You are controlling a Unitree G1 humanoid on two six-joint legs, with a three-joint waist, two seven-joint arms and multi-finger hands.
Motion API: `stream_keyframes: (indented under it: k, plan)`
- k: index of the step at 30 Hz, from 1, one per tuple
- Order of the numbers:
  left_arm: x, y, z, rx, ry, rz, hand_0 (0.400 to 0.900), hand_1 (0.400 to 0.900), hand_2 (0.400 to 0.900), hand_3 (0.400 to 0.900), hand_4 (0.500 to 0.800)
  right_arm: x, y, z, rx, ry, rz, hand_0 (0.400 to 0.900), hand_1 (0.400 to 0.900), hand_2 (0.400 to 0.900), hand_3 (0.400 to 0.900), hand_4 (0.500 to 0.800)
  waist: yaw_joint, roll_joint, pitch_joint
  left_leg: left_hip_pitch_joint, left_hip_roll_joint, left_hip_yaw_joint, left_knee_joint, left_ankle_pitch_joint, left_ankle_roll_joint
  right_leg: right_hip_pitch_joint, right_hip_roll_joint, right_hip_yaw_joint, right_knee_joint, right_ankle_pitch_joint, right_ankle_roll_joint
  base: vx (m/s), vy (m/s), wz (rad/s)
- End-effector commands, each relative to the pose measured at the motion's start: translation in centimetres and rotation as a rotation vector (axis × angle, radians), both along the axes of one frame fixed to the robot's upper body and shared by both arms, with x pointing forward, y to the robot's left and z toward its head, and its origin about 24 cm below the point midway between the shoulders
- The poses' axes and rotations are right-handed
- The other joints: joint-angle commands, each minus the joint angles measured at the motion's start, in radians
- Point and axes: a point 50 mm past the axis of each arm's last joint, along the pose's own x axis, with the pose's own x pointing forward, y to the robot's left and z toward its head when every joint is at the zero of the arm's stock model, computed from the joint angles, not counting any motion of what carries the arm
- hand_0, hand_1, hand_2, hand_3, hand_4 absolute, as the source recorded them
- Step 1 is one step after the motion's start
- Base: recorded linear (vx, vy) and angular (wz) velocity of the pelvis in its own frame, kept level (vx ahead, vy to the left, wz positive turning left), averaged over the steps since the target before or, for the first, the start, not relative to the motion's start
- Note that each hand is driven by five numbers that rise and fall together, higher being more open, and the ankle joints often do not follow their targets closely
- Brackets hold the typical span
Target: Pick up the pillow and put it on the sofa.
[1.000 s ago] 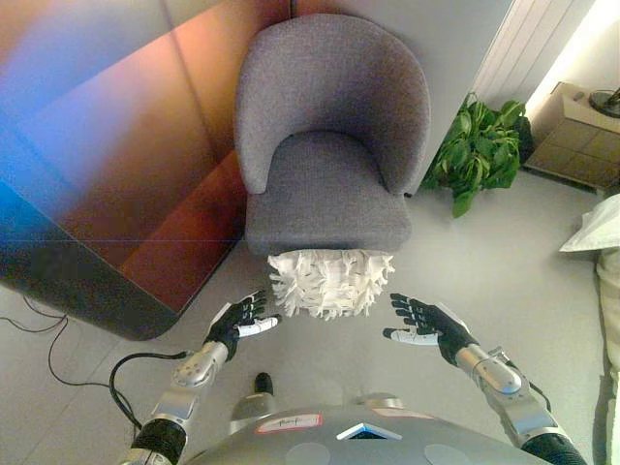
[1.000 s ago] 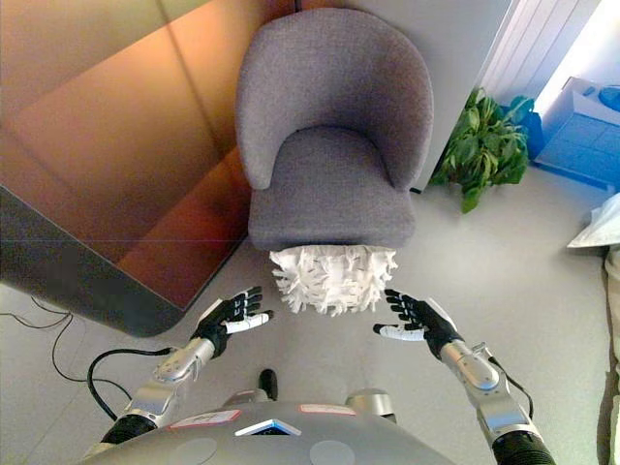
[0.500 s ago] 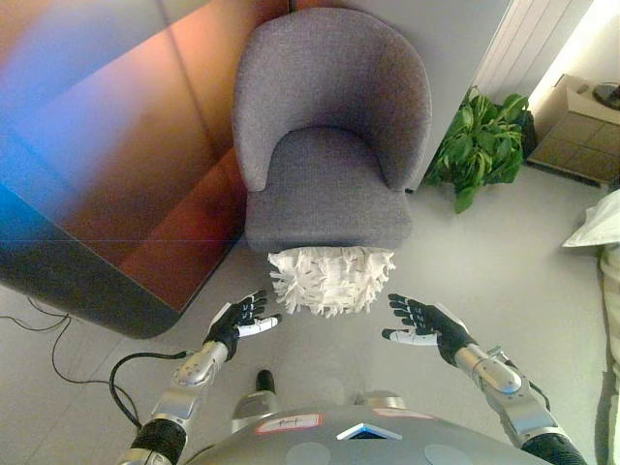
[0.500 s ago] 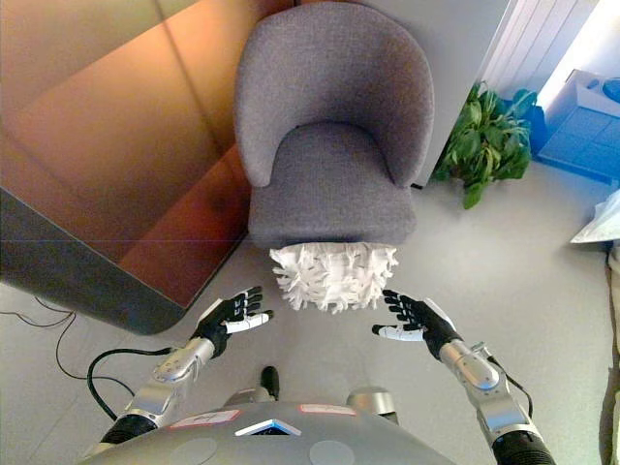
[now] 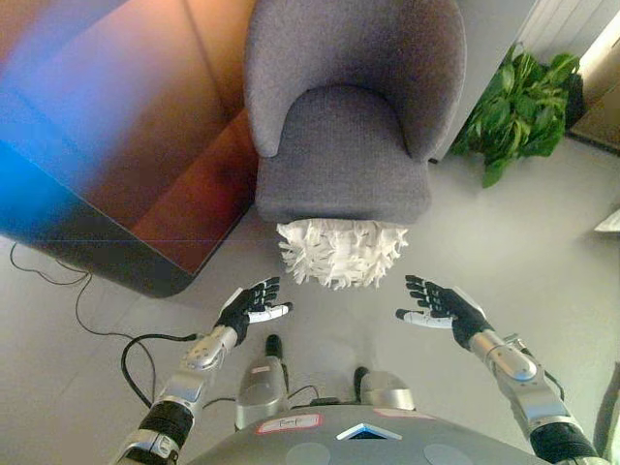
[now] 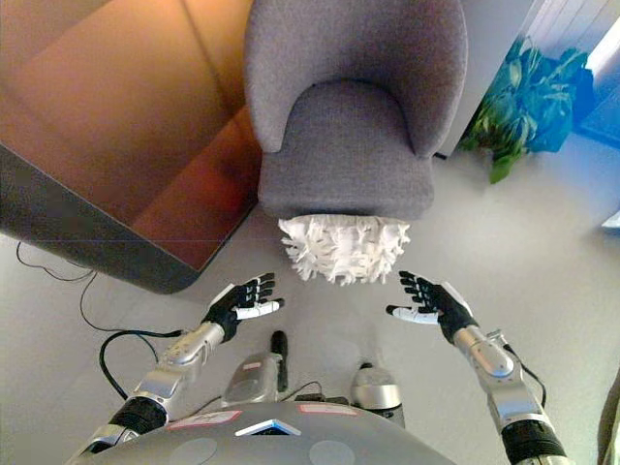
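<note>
A white shaggy pillow (image 5: 341, 252) lies on the floor against the front of a grey armchair (image 5: 344, 155); it also shows in the right eye view (image 6: 343, 248). My left hand (image 5: 250, 307) is open, below and to the left of the pillow, apart from it. My right hand (image 5: 441, 304) is open, below and to the right of the pillow, apart from it. Both hands have their fingers spread and hold nothing.
A dark, glossy rounded panel (image 5: 107, 165) stands to the left of the armchair. A green potted plant (image 5: 523, 107) stands at the right behind the chair. A thin cable (image 5: 58, 291) runs on the floor at the left.
The whole picture has shifted: the camera has tilted down and come closer to the chair. Both hands stay open on either side of the pillow, a little nearer to it.
</note>
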Motion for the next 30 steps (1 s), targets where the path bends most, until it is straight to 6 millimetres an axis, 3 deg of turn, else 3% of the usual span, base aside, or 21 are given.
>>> stream_keyframes:
  k: [1, 3, 4, 6, 9, 13, 15, 17, 19, 20, 23, 25, 28, 30]
  plan:
    - [4.5, 0.1, 4.3, -0.007, -0.261, -0.019, 0.9, 0.9, 0.9, 0.9, 0.8, 4.1, 0.7, 3.7, 0.014, -0.247, 0.031, 0.9, 0.9, 0.9, 0.9, 0.8, 0.051, -0.057, 0.005, -0.239, 0.01, 0.022, -0.075, 0.135, -0.018, 0.106, 0.095, -0.005, -0.031, -0.056, -0.038, 0.33, 0.088, -0.52]
    - [4.6, 0.1, 4.4, -0.003, -0.268, -0.013, 0.9, 0.9, 0.9, 0.9, 0.8, 4.6, 1.0, 3.9, 0.01, -0.258, 0.046, 0.9, 0.9, 0.9, 0.9, 0.8, 0.069, -0.052, -0.004, -0.239, 0.02, 0.037, -0.098, 0.168, -0.03, 0.153, 0.089, 0.028, -0.045, -0.077, -0.033, 0.33, 0.113, -0.71]
    - [4.6, 0.2, 4.4, -0.01, -0.27, -0.003, 0.9, 0.9, 0.9, 0.9, 0.8, 4.7, 1.2, 3.9, 0.015, -0.259, 0.055, 0.9, 0.9, 0.9, 0.9, 0.8, 0.076, -0.052, -0.016, -0.23, 0.026, 0.032, -0.094, 0.161, -0.018, 0.161, 0.084, 0.049, -0.048, -0.085, -0.03, 0.3, 0.147, -0.56]
    - [5.3, -0.1, 4.7, -0.007, -0.287, -0.005, 0.9, 0.9, 0.9, 0.9, 0.8, 4.9, 1.5, 3.9, 0.018, -0.266, 0.053, 0.9, 0.9, 0.9, 0.9, 0.8, 0.069, -0.06, -0.03, -0.256, 0.022, 0.067, -0.038, 0.187, -0.023, 0.192, 0.054, 0.039, -0.059, -0.107, -0.023, 0.3, 0.175, -0.17]
    - [6.3, 0.4, 5.7, 0.014, -0.332, 0.01, 0.9, 0.9, 0.9, 0.9, 0.8, 5.6, 2.2, 3.4, 0.043, -0.261, 0.035, 0.9, 0.9, 0.9, 0.9, 0.8, 0.081, -0.086, -0.058, -0.27, -0.001, 0.094, 0.033, 0.14, 0.009, 0.172, -0.001, 0.037, -0.001, -0.11, 0.01, 0.34, 0.16, -0.34]
    - [6.7, 1.0, 6.6, 0.02, -0.371, 0.029, 0.9, 0.9, 0.9, 0.9, 0.8, 6.5, 3.3, 3.8, 0.053, -0.276, 0.085, 0.9, 0.9, 0.9, 0.9, 0.8, 0.087, -0.103, -0.074, -0.257, -0.06, 0.123, 0.058, 0.067, 0.077, 0.093, -0.046, 0.05, 0.174, 0.003, 0.046, 0.32, 0.191, -0.14]
    - [7.2, 1.0, 7.1, 0.03, -0.39, 0.022, 0.9, 0.9, 0.9, 0.9, 0.8, 7.2, 3.6, 4.2, 0.046, -0.297, 0.096, 0.9, 0.9, 0.9, 0.9, 0.8, 0.083, -0.108, -0.06, -0.236, -0.102, 0.121, 0.073, 0.023, 0.109, 0.032, -0.053, 0.052, 0.341, 0.11, 0.055, 0.24, 0.205, 0.09]
    - [7.7, 1.2, 7.7, 0.038, -0.417, 0.029, 0.9, 0.9, 0.9, 0.9, 0.8, 8.1, 4.1, 5.1, 0.019, -0.335, 0.127, 0.9, 0.9, 0.9, 0.9, 0.8, 0.076, -0.087, -0.022, -0.197, -0.108, 0.123, 0.075, -0.01, 0.142, -0.061, -0.049, 0.023, 0.517, 0.224, 0.051, 0.15, 0.243, -0.08]
    - [8.0, 1.2, 8.1, 0.035, -0.434, 0.031, 0.9, 0.9, 0.9, 0.9, 0.8, 8.7, 4.4, 5.3, -0.013, -0.344, 0.155, 0.9, 0.9, 0.9, 0.9, 0.8, 0.069, -0.059, 0.013, -0.142, -0.101, 0.119, 0.066, -0.036, 0.16, -0.152, -0.049, -0.024, 0.631, 0.212, 0.049, 0.17, 0.21, -0.08]
    - [8.2, 1.2, 8.3, 0.036, -0.441, 0.03, 0.9, 0.9, 0.9, 0.9, 0.8, 9.1, 4.5, 5.6, -0.021, -0.355, 0.164, 0.9, 0.9, 0.9, 0.9, 0.8, 0.058, -0.057, 0.032, -0.107, -0.106, 0.11, 0.058, -0.048, 0.164, -0.206, -0.049, -0.042, 0.665, 0.168, 0.043, 0.23, 0.13, 0.04]
    - [8.8, 1.2, 8.6, 0.028, -0.45, 0.047, 0.9, 0.9, 0.9, 0.9, 0.8, 10.0, 4.6, 6.5, -0.071, -0.391, 0.188, 0.9, 0.9, 0.9, 0.9, 0.8, 0.043, -0.039, 0.064, -0.045, -0.098, 0.091, 0.033, -0.062, 0.154, -0.297, -0.064, -0.119, 0.559, 0.076, 0.016, 0.19, 0.022, 0.01]
    - [9.3, 1.1, 8.9, 0.026, -0.469, 0.055, 0.9, 0.9, 0.9, 0.9, 0.8, 10.7, 4.4, 7.1, -0.148, -0.418, 0.213, 0.9, 0.9, 0.9, 0.9, 0.8, 0.045, -0.039, 0.082, -0.03, -0.085, 0.081, 0.028, -0.078, 0.13, -0.3, -0.134, -0.16, 0.402, 0.055, 0.02, 0.15, -0.126, -0.01]
    - [9.8, 1.2, 9.5, 0.023, -0.495, 0.065, 0.9, 0.9, 0.9, 0.9, 0.8, 11.8, 4.1, 7.8, -0.291, -0.441, 0.251, 0.9, 0.9, 0.9, 0.9, 0.8, 0.043, -0.058, 0.107, -0.015, -0.078, 0.058, 0.031, -0.106, 0.09, -0.323, -0.225, -0.158, 0.143, 0.17, 0.064, 0.16, -0.231, 0.18]
    - [10.0, 1.3, 10.0, 0.022, -0.517, 0.069, 0.9, 0.9, 0.9, 0.9, 0.8, 12.2, 3.6, 8.4, -0.419, -0.457, 0.301, 0.9, 0.9, 0.9, 0.9, 0.8, 0.032, -0.076, 0.121, -0.011, -0.079, 0.038, 0.038, -0.119, 0.073, -0.332, -0.251, -0.108, 0.065, 0.274, 0.1, 0.15, -0.224, 0.42]
